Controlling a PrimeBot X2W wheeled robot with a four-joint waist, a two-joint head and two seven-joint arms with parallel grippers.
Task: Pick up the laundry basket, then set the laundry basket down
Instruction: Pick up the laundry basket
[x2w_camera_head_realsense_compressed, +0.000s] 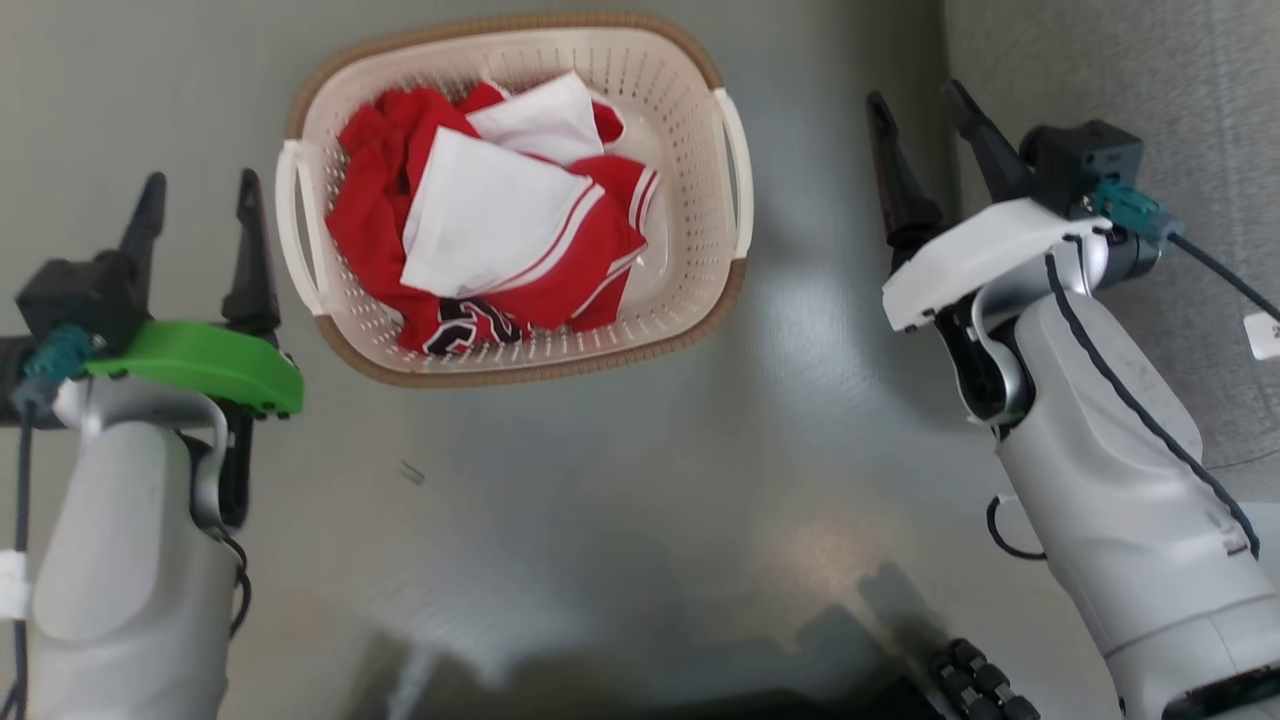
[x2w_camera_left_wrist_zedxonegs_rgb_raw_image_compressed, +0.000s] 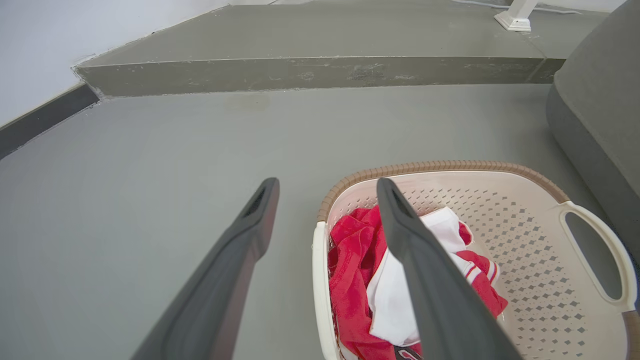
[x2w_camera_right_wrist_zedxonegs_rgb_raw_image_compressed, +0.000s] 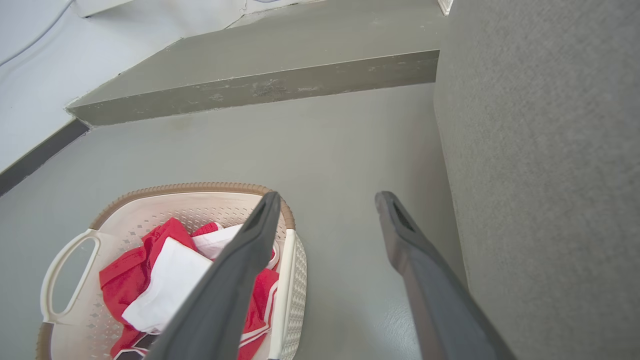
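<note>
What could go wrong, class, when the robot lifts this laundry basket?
1. The right hand stands farther from the laundry basket than the left hand; an uneven grasp might tilt it and spill the red-and-white clothes.
2. The right hand, close beside the grey upholstery, might brush it.

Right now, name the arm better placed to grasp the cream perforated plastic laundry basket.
Left: the left gripper, open, is beside the basket's white loop handle; the right gripper stands farther off.

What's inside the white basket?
Inside the laundry basket lies a crumpled pile of red and white clothes. Whatever is under the pile is covered, so it cannot be seen.
</note>
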